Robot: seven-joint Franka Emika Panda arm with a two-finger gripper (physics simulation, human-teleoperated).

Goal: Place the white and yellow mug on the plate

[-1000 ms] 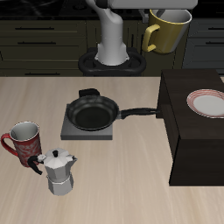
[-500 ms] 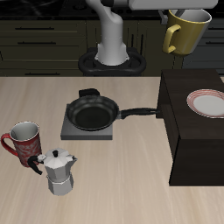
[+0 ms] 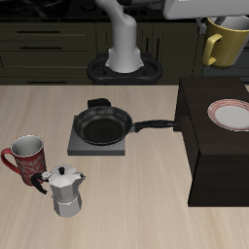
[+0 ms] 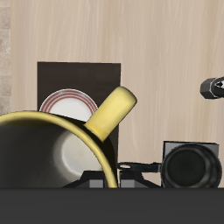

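The white and yellow mug [image 3: 226,43] hangs in the air, upright, with its handle turned toward the robot base. My gripper [image 3: 230,18] is shut on its rim, and most of the hand is cut off by the frame's edge. The mug hovers well above the back of the dark raised box [image 3: 216,151]. On that box lies the plate [image 3: 233,115], white with a reddish-pink rim band. In the wrist view the mug [image 4: 48,153] fills the near field, its yellow handle [image 4: 112,114] pointing toward the bare tabletop far below.
A black frying pan [image 3: 103,125] sits on a grey burner pad mid-table, its handle reaching toward the box. A red patterned mug [image 3: 26,156] and a silver moka pot [image 3: 64,191] stand near the front at the left side. Dark cabinets stand behind.
The gripper has carried the mug sideways, away from the robot base and over toward the box, and a little lower. Nothing on the table has moved.
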